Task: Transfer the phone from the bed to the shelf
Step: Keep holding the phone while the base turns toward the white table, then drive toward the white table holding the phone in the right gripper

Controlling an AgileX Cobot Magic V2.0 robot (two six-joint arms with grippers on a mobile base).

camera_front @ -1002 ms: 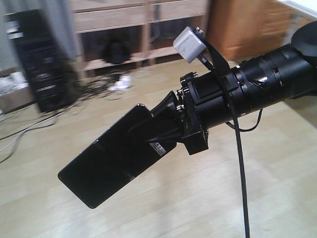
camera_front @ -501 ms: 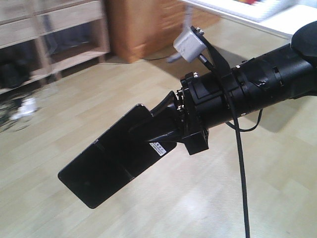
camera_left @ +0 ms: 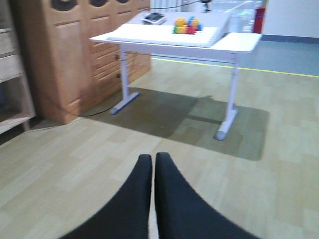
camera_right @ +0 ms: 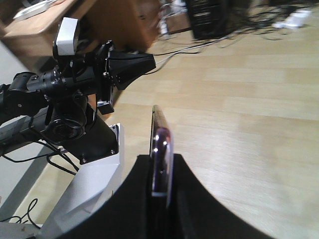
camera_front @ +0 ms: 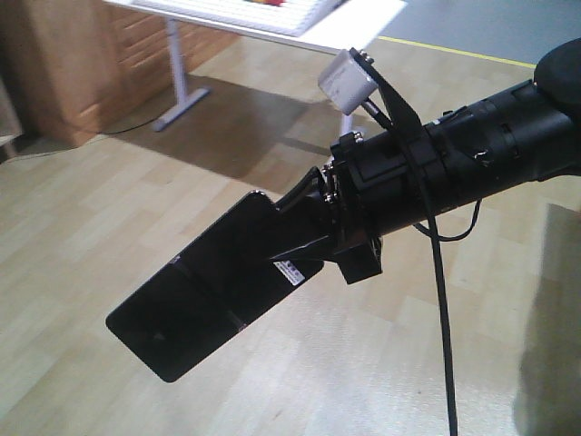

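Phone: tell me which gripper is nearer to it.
Right. The right gripper is clamped on one end of the phone, touching it. The left gripper is shut, empty, and apart from the phone, off to one side.

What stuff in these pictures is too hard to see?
Bed: in no view.
Shelf: left wrist view, cut off by the left edge.
Phone: front view, one end hidden in the right gripper; right wrist view shows only its edge.
Colourful things on the white table: left wrist view, blurred.
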